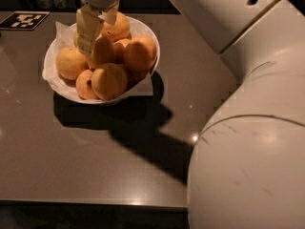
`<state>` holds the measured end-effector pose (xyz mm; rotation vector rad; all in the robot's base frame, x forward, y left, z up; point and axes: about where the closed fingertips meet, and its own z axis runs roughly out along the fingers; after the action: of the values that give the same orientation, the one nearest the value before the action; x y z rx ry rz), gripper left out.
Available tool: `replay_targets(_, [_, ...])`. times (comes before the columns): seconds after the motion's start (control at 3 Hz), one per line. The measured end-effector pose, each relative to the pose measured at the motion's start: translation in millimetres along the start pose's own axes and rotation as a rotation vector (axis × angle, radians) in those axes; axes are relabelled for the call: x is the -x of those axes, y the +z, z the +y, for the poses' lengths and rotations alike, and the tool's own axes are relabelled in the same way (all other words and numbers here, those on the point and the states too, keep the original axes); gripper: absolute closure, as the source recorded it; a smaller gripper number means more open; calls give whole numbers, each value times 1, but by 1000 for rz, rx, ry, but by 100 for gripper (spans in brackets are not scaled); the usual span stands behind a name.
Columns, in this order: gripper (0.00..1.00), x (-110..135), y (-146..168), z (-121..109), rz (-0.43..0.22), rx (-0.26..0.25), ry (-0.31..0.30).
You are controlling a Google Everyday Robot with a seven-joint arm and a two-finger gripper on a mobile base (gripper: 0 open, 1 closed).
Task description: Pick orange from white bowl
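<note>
The white bowl, lined with white paper, stands at the table's far left and holds several pale yellow-orange oranges piled up. One orange lies at the front, another at the left, another at the right. My gripper hangs above the pile, in front of the rear orange. The gripper hides part of the pile.
The bowl sits on a dark grey table whose front edge runs along the bottom. A black-and-white marker tag lies at the far left. My large white arm fills the right side and casts a shadow by the bowl.
</note>
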<state>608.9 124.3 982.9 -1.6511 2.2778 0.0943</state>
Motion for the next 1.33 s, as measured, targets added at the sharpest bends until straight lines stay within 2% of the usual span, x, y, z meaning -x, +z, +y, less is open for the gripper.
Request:
replay_targets(0.67, [31, 0, 14, 2, -5, 60, 3])
replay_targets(1.33, [33, -3, 29, 0, -5, 112, 22])
